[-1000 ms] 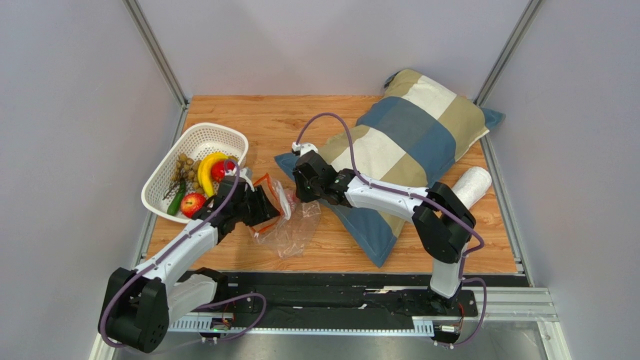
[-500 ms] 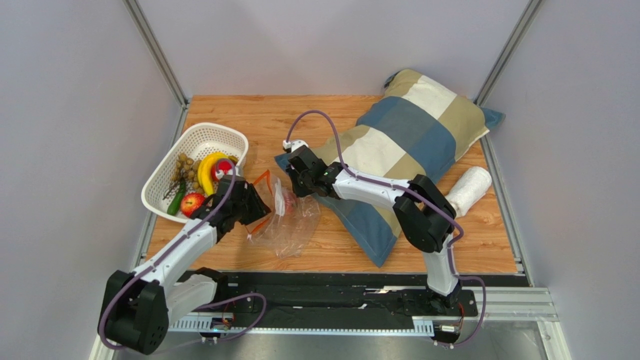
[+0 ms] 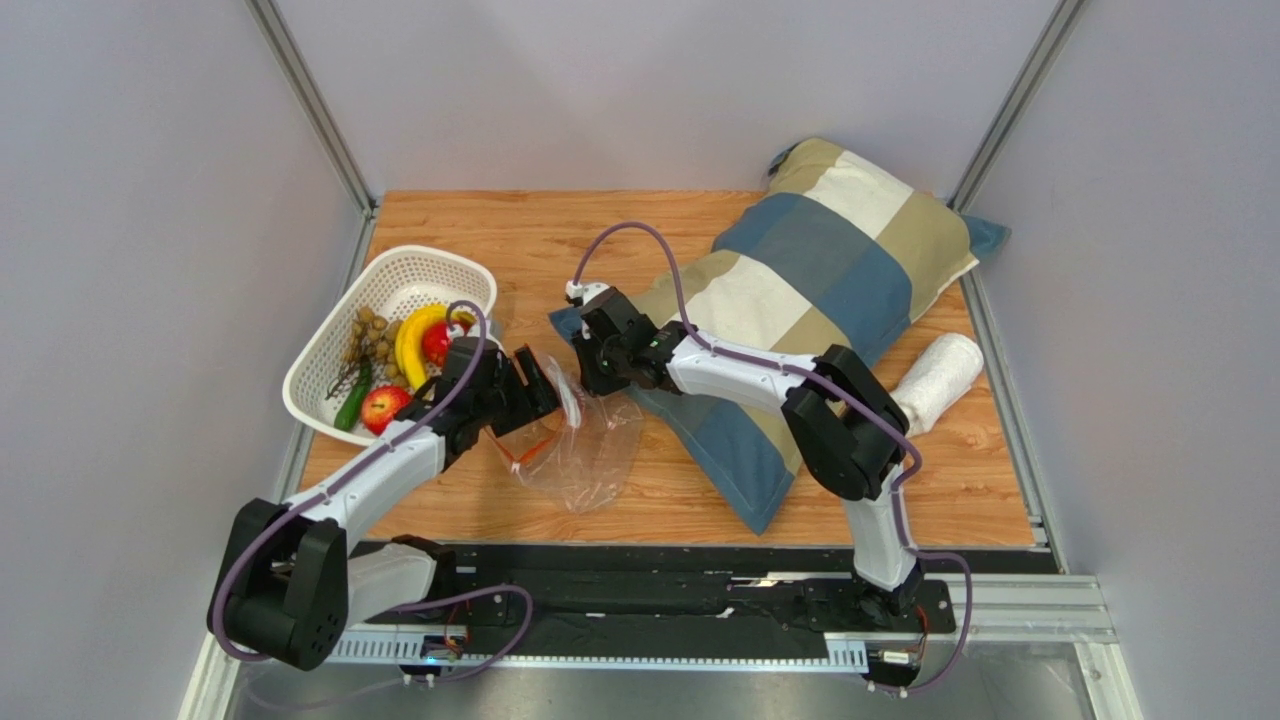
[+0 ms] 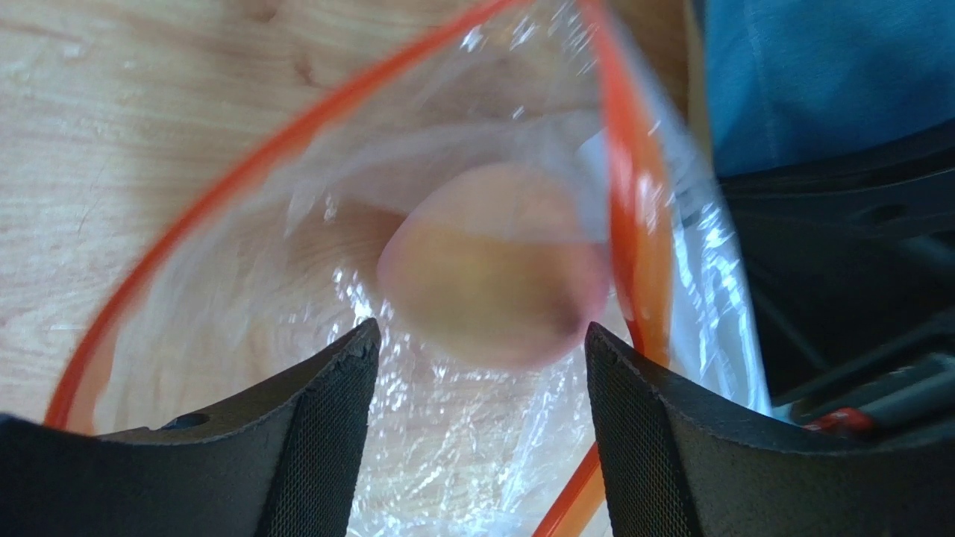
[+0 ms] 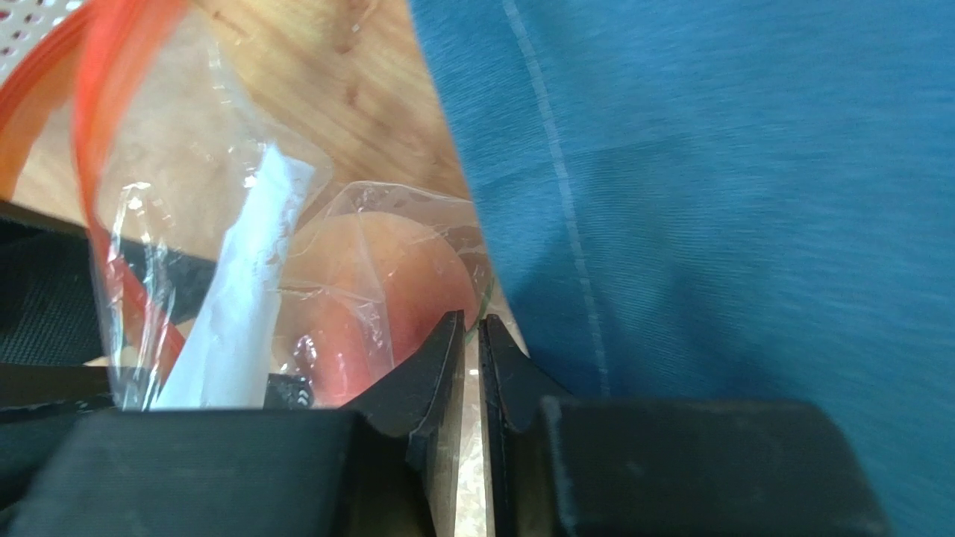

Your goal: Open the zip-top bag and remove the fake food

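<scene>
The zip-top bag (image 3: 589,450) lies crinkled on the wood between both arms, its orange-red zipper strip (image 4: 628,168) spread into an open loop. A peach (image 4: 493,269) from the fake food sits inside it, also visible through the plastic as the peach (image 5: 376,291) beside a white label (image 5: 241,297). My left gripper (image 4: 482,347) is open at the bag's mouth, its fingers on either side just short of the peach. My right gripper (image 5: 471,330) is shut on a thin edge of the bag, next to the blue pillow.
A white mesh basket (image 3: 436,258) at the left holds a banana (image 3: 412,338), a red apple (image 3: 385,405), grapes and a green vegetable. A patchwork pillow (image 3: 812,270) covers the right half of the table, with a white roll (image 3: 939,375) beside it.
My left gripper has moved forward, up to the bag's mouth, and its jaws have spread wider. The right gripper shifted slightly left, still holding the bag.
</scene>
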Tool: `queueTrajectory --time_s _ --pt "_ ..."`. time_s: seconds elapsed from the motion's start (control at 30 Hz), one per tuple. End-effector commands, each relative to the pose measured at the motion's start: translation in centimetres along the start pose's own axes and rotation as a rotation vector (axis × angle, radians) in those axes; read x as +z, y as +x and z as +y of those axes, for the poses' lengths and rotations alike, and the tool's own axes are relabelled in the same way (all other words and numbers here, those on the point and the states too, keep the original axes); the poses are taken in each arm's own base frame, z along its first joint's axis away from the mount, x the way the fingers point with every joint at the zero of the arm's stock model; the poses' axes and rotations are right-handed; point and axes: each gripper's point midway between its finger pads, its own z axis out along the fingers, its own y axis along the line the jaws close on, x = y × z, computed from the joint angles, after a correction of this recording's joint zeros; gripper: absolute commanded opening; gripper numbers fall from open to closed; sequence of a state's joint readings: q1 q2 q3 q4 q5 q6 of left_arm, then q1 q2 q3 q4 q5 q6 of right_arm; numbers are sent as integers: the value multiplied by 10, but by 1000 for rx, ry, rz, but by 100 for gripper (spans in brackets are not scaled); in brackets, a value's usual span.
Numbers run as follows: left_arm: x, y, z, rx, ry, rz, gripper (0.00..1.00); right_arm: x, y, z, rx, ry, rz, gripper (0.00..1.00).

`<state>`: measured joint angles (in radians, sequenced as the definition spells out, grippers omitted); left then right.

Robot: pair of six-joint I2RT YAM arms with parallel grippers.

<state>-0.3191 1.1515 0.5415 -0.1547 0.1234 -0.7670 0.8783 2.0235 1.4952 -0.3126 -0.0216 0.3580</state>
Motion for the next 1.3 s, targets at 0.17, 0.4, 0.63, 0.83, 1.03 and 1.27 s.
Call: queueTrajectory --time_s 0.17,0.4,0.63,0.83,1.03,1.27 --pt "8 -11 -15 31 74 -33 73 5 1 24 48 -142 6 13" --pt "21 5 -4 13 41 44 73 7 2 26 72 -154 4 12" --pt "30 30 2 -12 15 180 75 12 8 32 108 -190 24 11" --pt "17 41 7 -15 4 206 78 11 16 30 147 -188 24 9" --pt "9 50 7 -9 14 222 78 11 16 21 157 -109 22 8" --pt "1 52 8 3 24 211 78 -33 9 -9 98 90 -1 9"
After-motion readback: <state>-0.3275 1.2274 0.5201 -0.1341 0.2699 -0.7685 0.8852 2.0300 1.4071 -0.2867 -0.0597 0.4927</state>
